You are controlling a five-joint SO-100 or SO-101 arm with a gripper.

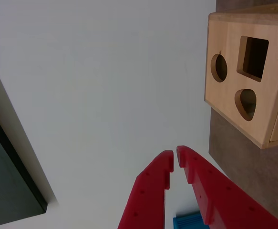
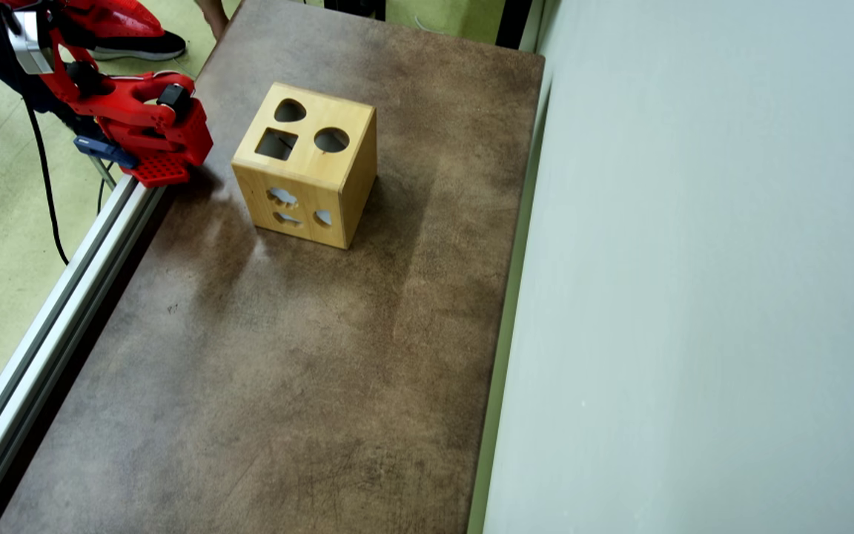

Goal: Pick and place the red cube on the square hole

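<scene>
The red cube shows in neither view. The light wooden box (image 2: 305, 169) stands on the brown table near its far end. In its top face, the square hole (image 2: 276, 144) lies next to a round cut-out (image 2: 331, 139) and a heart-like one (image 2: 290, 111). In the wrist view the box (image 1: 272, 95) is at the upper right, with the square hole (image 1: 253, 58) dark and unobstructed. My gripper (image 1: 175, 160) rises from the bottom edge against a white wall. Its red fingertips are almost touching, with nothing between them. The red arm (image 2: 138, 126) sits folded at the table's far left corner, left of the box.
A white wall (image 2: 694, 297) runs along the table's right side. An aluminium rail (image 2: 64, 297) borders its left edge, with green floor beyond. The brown tabletop (image 2: 286, 371) stretches toward the near edge. A dark panel (image 1: 5, 186) fills the wrist view's lower left.
</scene>
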